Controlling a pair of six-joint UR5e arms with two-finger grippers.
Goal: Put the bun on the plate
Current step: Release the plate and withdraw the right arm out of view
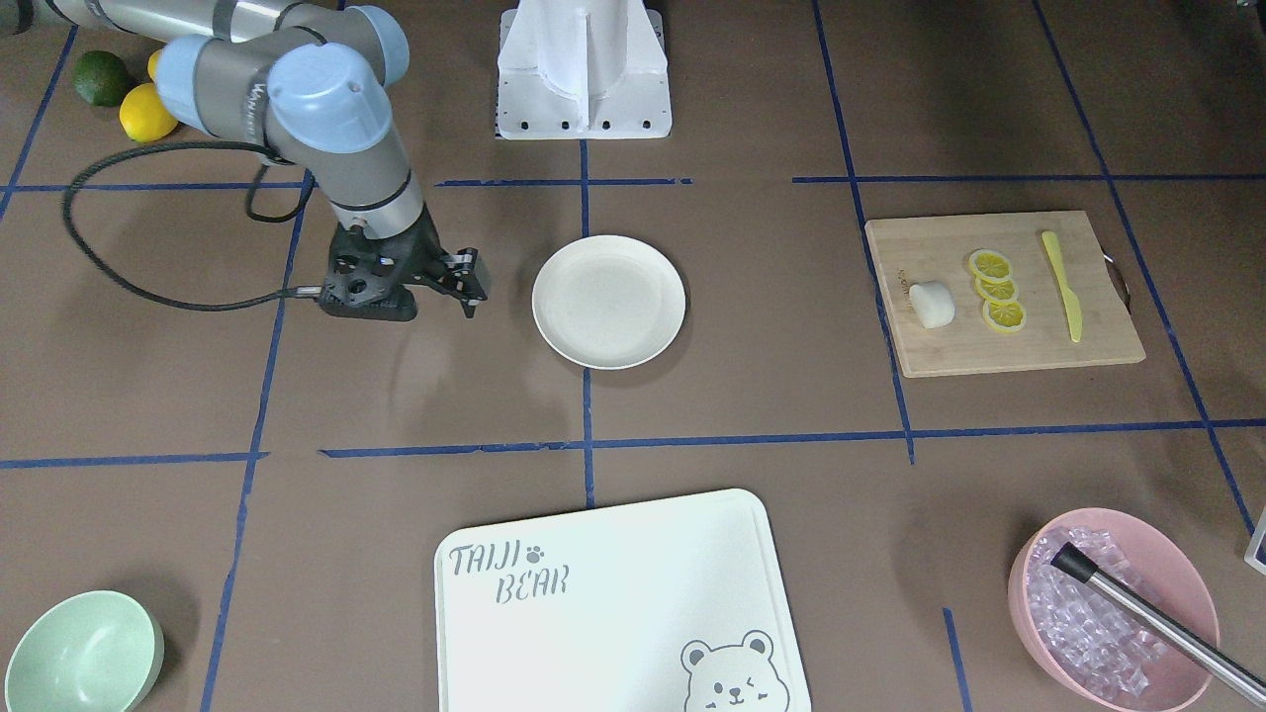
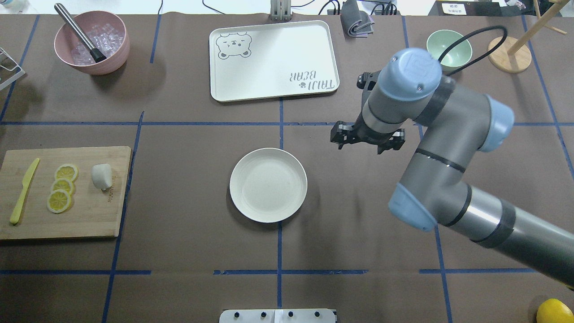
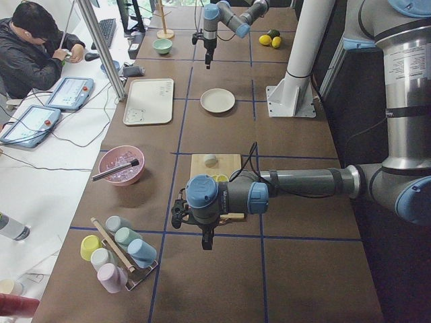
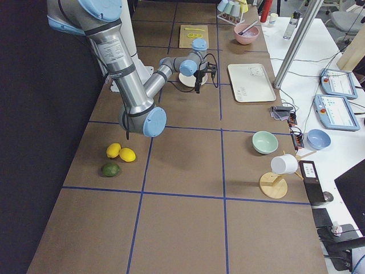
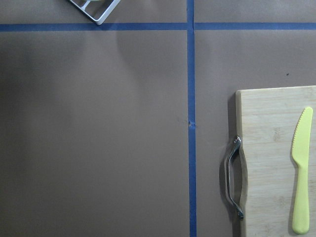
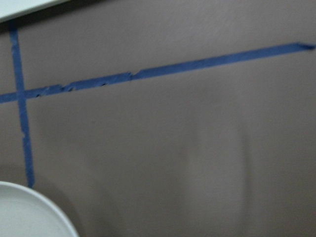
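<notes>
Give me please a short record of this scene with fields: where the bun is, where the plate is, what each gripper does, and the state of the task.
bun: on the wooden cutting board, beside three lemon slices, not held
plate: empty, well apart from the board
left gripper: hovers by the board's end nearest the yellow knife; open or shut cannot be told
right gripper: beside the plate, looks open, empty
task state: bun not yet on plate
</notes>
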